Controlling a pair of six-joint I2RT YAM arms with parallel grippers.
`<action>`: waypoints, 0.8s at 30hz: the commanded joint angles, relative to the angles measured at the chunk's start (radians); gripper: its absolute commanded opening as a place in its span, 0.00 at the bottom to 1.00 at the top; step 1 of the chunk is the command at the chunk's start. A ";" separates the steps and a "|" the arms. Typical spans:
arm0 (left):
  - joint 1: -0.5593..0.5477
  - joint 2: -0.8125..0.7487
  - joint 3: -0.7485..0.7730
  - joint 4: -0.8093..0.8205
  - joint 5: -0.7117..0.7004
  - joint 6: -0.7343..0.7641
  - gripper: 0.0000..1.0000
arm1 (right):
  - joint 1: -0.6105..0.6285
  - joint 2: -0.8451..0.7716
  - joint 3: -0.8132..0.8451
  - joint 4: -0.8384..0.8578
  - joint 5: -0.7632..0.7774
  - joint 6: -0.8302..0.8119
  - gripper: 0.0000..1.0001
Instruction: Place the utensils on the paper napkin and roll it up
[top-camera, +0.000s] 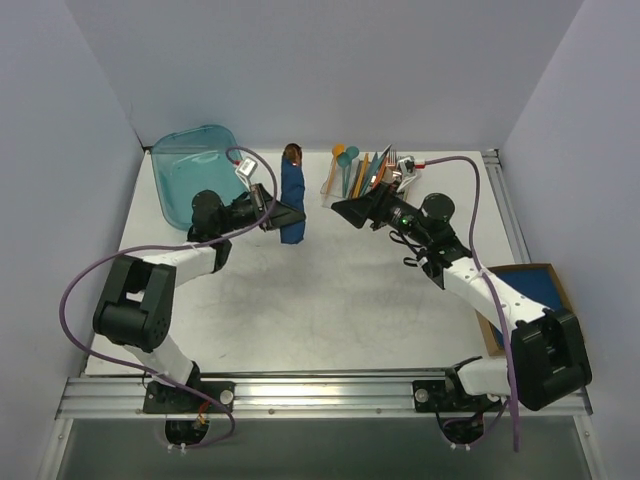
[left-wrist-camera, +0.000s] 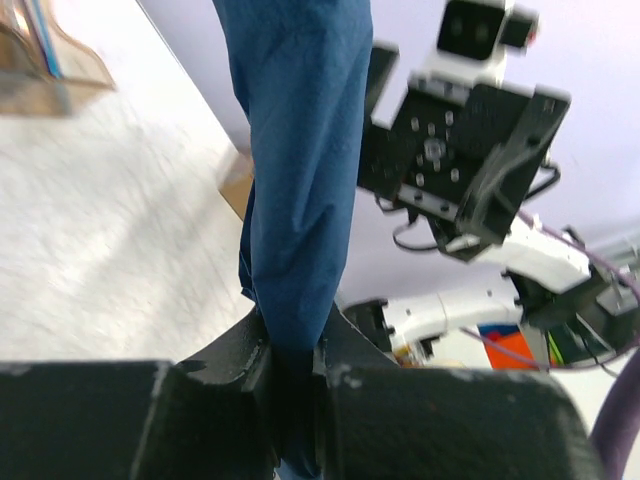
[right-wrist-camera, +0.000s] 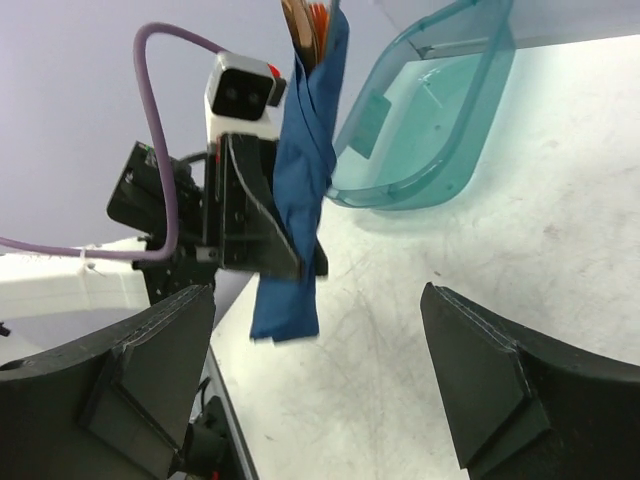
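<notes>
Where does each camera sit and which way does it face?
Top external: above and behind the bases, looking down on the white table; both arms show.
Left wrist: on the left gripper, facing the right gripper past the dark blue paper napkin roll it clamps.
Right wrist: on the open right gripper, facing the left gripper.
Shared: every view shows the roll.

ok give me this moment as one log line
left gripper: shut on rolled paper napkin | utensils: copper ends poking out of roll | right gripper: open, facing roll, not touching
</notes>
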 joint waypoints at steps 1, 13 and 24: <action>0.067 0.018 0.106 -0.032 -0.004 0.024 0.02 | -0.003 -0.056 0.026 -0.065 0.044 -0.101 0.87; 0.286 0.131 0.446 -0.511 -0.085 0.207 0.02 | -0.003 -0.001 0.058 -0.189 0.113 -0.184 0.85; 0.422 0.342 0.724 -0.839 -0.153 0.345 0.02 | 0.003 0.035 0.029 -0.125 0.126 -0.149 0.84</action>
